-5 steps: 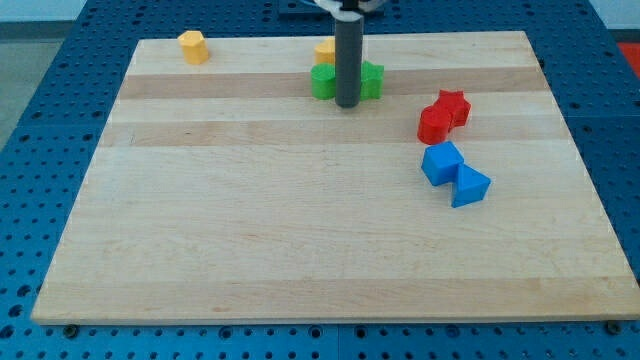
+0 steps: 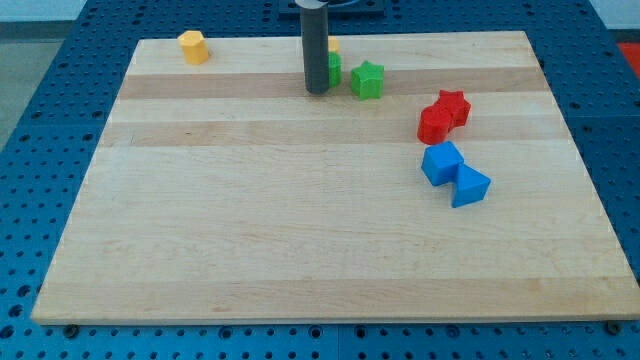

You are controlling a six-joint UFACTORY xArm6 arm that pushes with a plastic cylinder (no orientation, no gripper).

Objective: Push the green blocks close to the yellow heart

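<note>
My tip [image 2: 317,91] rests on the board near the view's top centre. A green block [image 2: 334,69] shows as a sliver just right of the rod, mostly hidden behind it. A green star [image 2: 367,80] lies a little further right, apart from the rod. A yellow block [image 2: 333,45], only a small edge of it visible, sits behind the rod above the hidden green block; its shape cannot be made out. A second yellow block [image 2: 193,47] sits at the top left of the board.
A red star [image 2: 453,105] touches a red block [image 2: 434,125] at the right. Below them a blue cube [image 2: 442,163] touches a blue wedge-like block [image 2: 470,186]. The wooden board [image 2: 300,230] lies on a blue pegboard.
My tip has moved to the view's left and slightly up. It now covers the left green block, and the green star stands fully exposed.
</note>
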